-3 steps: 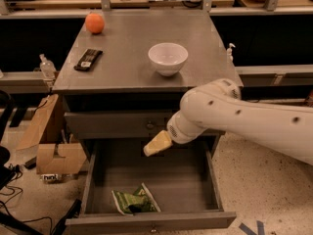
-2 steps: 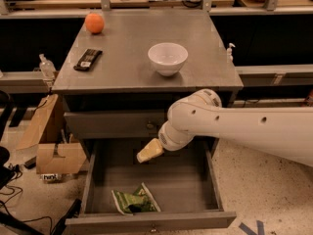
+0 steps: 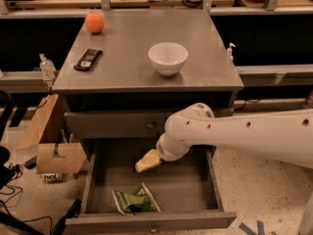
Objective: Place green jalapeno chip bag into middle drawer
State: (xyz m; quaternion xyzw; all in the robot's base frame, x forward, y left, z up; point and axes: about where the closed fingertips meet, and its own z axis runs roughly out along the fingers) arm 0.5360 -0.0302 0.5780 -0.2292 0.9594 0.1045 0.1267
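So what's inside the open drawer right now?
The green jalapeno chip bag lies near the front of the drawer. The end effector hangs above the middle, apart from it. The arm covers part of the back.

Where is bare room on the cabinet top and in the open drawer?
Cabinet top: bare in the middle, between the black remote and the white bowl, and along the front edge. The orange takes the back left corner. Drawer: the right half is bare; the green jalapeno chip bag lies at the front left, with the gripper above the drawer's middle.
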